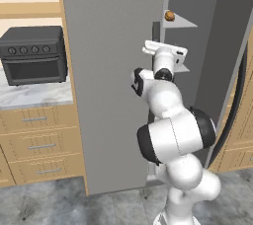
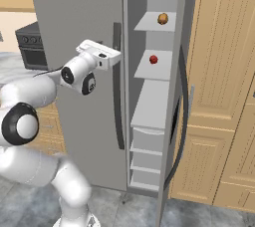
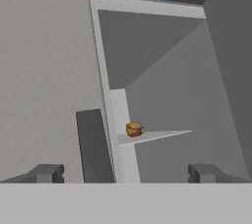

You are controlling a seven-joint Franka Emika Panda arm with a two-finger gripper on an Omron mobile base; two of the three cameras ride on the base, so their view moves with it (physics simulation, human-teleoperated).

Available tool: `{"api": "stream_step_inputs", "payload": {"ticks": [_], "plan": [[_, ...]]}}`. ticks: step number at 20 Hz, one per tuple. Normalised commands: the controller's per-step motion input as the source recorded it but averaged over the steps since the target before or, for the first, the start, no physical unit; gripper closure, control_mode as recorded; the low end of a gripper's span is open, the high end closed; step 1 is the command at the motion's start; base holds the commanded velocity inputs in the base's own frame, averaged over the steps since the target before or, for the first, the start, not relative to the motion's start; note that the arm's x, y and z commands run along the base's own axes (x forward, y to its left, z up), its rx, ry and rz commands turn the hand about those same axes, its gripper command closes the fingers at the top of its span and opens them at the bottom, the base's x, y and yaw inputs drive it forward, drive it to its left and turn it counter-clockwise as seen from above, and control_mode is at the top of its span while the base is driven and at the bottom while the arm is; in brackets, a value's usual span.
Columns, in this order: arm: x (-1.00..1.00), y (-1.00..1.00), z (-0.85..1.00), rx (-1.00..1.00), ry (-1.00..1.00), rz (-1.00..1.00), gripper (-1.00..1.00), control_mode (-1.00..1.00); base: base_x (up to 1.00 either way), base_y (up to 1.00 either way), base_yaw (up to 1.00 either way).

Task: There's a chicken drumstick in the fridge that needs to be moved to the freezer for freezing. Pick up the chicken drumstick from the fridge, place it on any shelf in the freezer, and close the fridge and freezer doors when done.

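I am seeing a golden-brown lump glowing on a light-grey shelf, a red one sitting below it.

one tall grey unit with two doors: one shut, one open. three opaque grey shelves show inside, with three grey drawers below. one golden-brown lump, one small red item. one dark oven on one worktop.
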Motion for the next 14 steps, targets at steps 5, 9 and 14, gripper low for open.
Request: {"api": "stream_step_inputs", "payload": {"ticks": [5, 9, 14], "plan": [[-0.85, 0.00, 0.85, 0.00, 0.09, 0.02, -1.00, -1.00, 0.00, 0.00, 0.00], [-0.99, 0.00, 0.47, 0.00, 0.37, 0.05, -1.00, -1.00, 0.00, 0.00, 0.00], [-0.96, 0.00, 0.27, -0.01, 0.49, 0.07, -1.00, -1.00, 0.00, 0.00, 0.00]]}}
